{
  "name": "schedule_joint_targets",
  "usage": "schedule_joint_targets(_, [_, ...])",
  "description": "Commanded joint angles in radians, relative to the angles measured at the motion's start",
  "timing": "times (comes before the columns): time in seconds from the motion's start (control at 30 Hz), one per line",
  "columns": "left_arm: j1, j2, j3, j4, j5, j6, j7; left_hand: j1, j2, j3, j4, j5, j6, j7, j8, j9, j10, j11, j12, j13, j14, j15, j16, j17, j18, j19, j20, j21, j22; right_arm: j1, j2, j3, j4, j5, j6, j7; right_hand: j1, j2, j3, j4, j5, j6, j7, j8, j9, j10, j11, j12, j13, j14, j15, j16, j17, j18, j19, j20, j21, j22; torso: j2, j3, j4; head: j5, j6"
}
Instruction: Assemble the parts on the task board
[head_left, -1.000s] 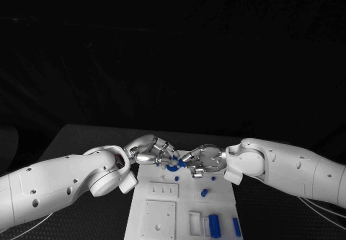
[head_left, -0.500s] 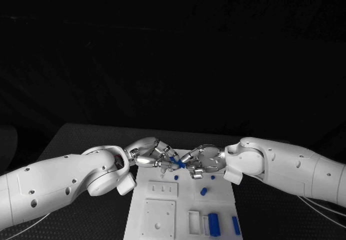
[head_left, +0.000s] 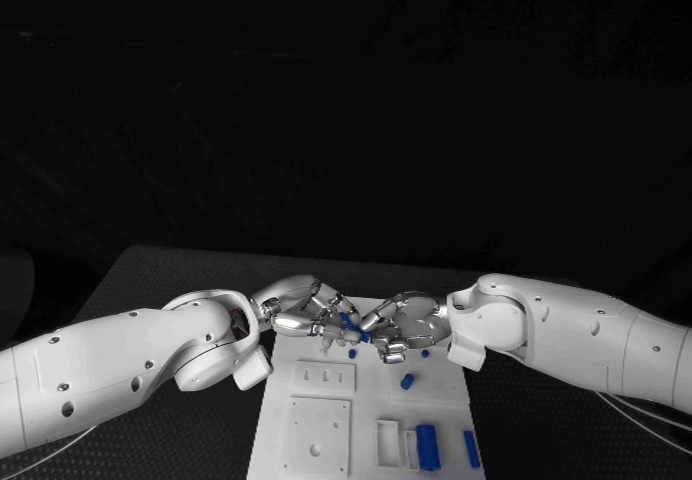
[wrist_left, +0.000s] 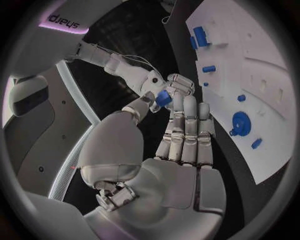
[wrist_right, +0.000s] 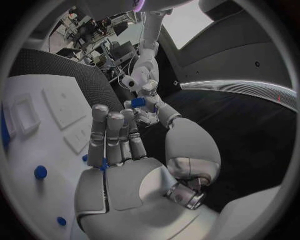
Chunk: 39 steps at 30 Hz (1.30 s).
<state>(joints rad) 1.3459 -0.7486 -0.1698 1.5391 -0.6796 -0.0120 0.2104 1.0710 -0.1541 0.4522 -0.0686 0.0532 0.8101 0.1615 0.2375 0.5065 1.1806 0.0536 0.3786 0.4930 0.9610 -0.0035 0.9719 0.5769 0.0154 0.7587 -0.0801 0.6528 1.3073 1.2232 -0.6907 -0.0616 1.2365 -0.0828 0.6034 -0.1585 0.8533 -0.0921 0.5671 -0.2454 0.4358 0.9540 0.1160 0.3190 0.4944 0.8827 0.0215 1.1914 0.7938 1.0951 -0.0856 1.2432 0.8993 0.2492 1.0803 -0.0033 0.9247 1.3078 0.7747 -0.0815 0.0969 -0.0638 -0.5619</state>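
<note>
Above the far end of the white rectangular task board (head_left: 361, 400), the silver left hand (head_left: 306, 308) and silver right hand (head_left: 401, 325) meet fingertip to fingertip, both pinching one small blue cylindrical part (head_left: 352, 327) held clear of the board. Other small blue parts lie on the board, among them a round blue disc (wrist_left: 240, 122) and a blue upright block (head_left: 427, 442) near its close end.

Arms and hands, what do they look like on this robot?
Both arms are smooth, rounded white shells dotted with small dark holes. Thin pale cables trail beside them. The left hand and right hand are silver metal with segmented fingers; the wrist views show white palms.
</note>
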Motion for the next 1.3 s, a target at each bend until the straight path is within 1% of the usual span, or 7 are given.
schedule_joint_targets(0.03, [0.002,0.001,0.0,0.005,-0.062,0.027,0.013,0.003,0.016,-0.011,0.0,-0.002,0.013,-0.01,0.007,0.001,-0.004,-0.006,0.009,0.004,-0.003,-0.003,0.005,0.002,-0.004,-0.003,-0.023,-0.007,0.02,0.0,0.001,0.001,0.002,0.005,0.033,0.002,0.003,0.01,-0.003,0.002,0.005,0.004,0.013,-0.002,0.002,-0.005,0.0,0.006,0.002,-0.006,0.002,0.004,0.001,0.013,-0.006,0.002,-0.005,0.02,0.0,0.0003,0.0001,0.0,-0.002])
schedule_joint_targets(0.17, [0.002,0.0,0.0,0.004,-0.065,0.029,0.017,0.004,0.032,-0.02,0.001,-0.002,0.052,-0.018,0.028,0.008,-0.002,-0.011,0.015,0.008,-0.003,-0.004,0.007,0.004,-0.005,-0.003,-0.024,-0.009,0.02,0.0,0.001,0.001,0.003,0.005,0.036,0.0,0.002,0.01,-0.003,0.002,0.007,0.003,0.013,-0.002,0.002,-0.005,0.0,0.006,0.002,-0.006,0.002,0.004,0.001,0.013,-0.006,0.002,-0.005,0.02,0.0,0.0008,-0.0004,-0.001,-0.002])
schedule_joint_targets(0.57, [0.002,0.001,0.0,0.004,-0.065,0.032,0.021,0.015,0.073,-0.027,0.001,-0.002,0.092,-0.022,0.044,0.009,0.0,-0.015,0.022,0.012,-0.004,-0.004,0.008,0.005,-0.008,-0.006,-0.025,-0.014,0.02,0.0,0.001,0.001,0.001,0.006,0.045,-0.001,0.001,0.011,-0.004,0.003,0.009,0.003,0.013,-0.003,0.003,-0.006,0.0,0.006,0.002,-0.007,0.002,0.004,0.001,0.013,-0.007,0.003,-0.005,0.02,0.0,0.0013,-0.0009,-0.001,-0.004])
schedule_joint_targets(0.77, [0.002,0.002,0.0,0.005,-0.095,0.037,0.023,0.015,0.084,-0.03,0.003,-0.002,0.098,-0.023,0.046,0.008,0.001,-0.016,0.023,0.013,-0.004,-0.004,0.008,0.006,-0.009,-0.007,-0.025,-0.015,0.02,0.0,0.0,0.001,0.002,0.008,0.048,-0.003,0.0,0.012,-0.004,0.004,0.009,0.003,0.013,-0.002,0.003,-0.006,0.0,0.006,0.001,-0.007,0.002,0.004,0.001,0.013,-0.007,0.003,-0.005,0.02,0.0,0.001,-0.0007,-0.002,-0.005])
schedule_joint_targets(1.07, [0.002,0.002,0.0,0.005,-0.097,0.044,0.025,0.015,0.087,-0.032,0.002,-0.002,0.103,-0.025,0.047,0.008,0.001,-0.016,0.024,0.014,-0.005,-0.004,0.008,0.006,-0.009,-0.008,-0.025,-0.015,0.021,0.0,0.001,0.0,0.0,0.013,0.055,-0.007,0.0,0.012,-0.004,0.004,0.009,0.003,0.013,-0.002,0.003,-0.006,0.0,0.006,0.001,-0.007,0.002,0.004,0.001,0.013,-0.007,0.003,-0.005,0.02,-0.001,0.0007,-0.0006,-0.004,-0.006])
schedule_joint_targets(1.17, [0.002,0.002,0.0,0.004,-0.102,0.049,0.027,0.026,0.109,-0.029,-0.003,-0.001,0.123,-0.028,0.057,0.011,0.004,-0.018,0.027,0.015,-0.005,-0.004,0.009,0.007,-0.01,-0.01,-0.025,-0.016,0.021,0.0,0.0,0.0,0.0,0.02,0.058,-0.008,-0.002,0.013,-0.005,0.005,0.009,0.004,0.013,-0.002,0.003,-0.006,0.0,0.006,0.001,-0.007,0.002,0.004,0.001,0.013,-0.007,0.003,-0.005,0.02,-0.001,0.0005,-0.0007,-0.004,-0.007])
schedule_joint_targets(1.3, [0.002,0.003,0.0,0.004,-0.107,0.054,0.029,0.033,0.127,-0.033,-0.012,-0.001,0.141,-0.034,0.064,0.012,0.006,-0.021,0.029,0.016,-0.007,-0.004,0.01,0.008,-0.012,-0.014,-0.024,-0.017,0.022,0.0,0.0,0.0,-0.001,0.027,0.06,-0.009,-0.003,0.014,-0.006,0.005,0.009,0.004,0.013,-0.002,0.004,-0.006,0.0,0.006,0.001,-0.007,0.002,0.004,0.002,0.013,-0.008,0.003,-0.005,0.02,-0.001,0.0008,-0.0007,-0.005,-0.009])
